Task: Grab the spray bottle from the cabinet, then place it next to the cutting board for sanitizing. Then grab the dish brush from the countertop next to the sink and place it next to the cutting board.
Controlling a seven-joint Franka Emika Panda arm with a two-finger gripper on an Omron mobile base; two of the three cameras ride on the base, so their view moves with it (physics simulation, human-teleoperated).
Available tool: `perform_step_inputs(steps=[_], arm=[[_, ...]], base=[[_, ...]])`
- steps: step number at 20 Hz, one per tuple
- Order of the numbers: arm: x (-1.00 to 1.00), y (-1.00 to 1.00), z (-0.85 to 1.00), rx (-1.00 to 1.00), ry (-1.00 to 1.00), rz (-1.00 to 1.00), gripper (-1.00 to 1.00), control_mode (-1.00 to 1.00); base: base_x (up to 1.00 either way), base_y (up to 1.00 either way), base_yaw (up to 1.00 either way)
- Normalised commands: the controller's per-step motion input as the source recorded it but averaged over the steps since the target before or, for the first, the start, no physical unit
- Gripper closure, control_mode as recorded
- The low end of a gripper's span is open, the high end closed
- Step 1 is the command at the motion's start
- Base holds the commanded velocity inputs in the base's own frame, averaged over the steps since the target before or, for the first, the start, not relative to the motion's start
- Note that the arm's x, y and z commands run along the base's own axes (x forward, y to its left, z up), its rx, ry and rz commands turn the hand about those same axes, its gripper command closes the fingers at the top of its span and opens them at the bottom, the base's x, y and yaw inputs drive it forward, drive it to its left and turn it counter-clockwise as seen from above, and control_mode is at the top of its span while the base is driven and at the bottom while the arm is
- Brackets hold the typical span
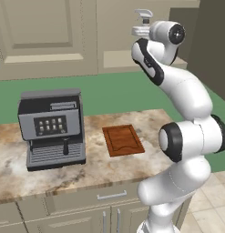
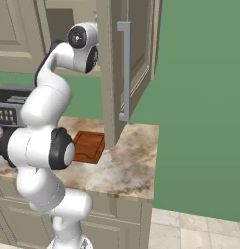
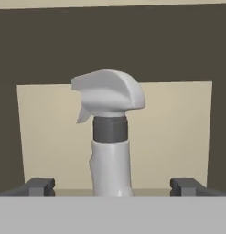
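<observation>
Beige cabinet point(image 3: 178, 119) shelf ahead, spray bottle point(image 3: 110, 132) upright, gripper point(image 3: 112, 186) spread wide, fingertips point(image 3: 40, 186) flanking the bottle, nothing grasped.

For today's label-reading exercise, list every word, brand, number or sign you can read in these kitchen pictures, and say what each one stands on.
None can be read.
Coffee machine: its dark front panel carries small pale button marks, too small and blurred to read.
Spray bottle: plain, no label.
Cutting board: plain wood, no lettering.
Cabinet doors and countertop: no writing.
</observation>
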Motion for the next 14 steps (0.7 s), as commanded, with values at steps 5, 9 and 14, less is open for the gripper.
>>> perform_step_inputs(steps=[5,9,14], arm=[[0.26,-0.01,-0.07,0.05,0.0,0.01,-1.0,-1.0],[0.36,-0.06,0.0,0.06,0.0,0.0,-1.0,-1.0],[0.38,-0.02,-0.06,0.05,0.0,0.0,-1.0,-1.0]], base=[[0.0,0.0,0.0],[0.0,0.0,0.0],[0.0,0.0,0.0]])
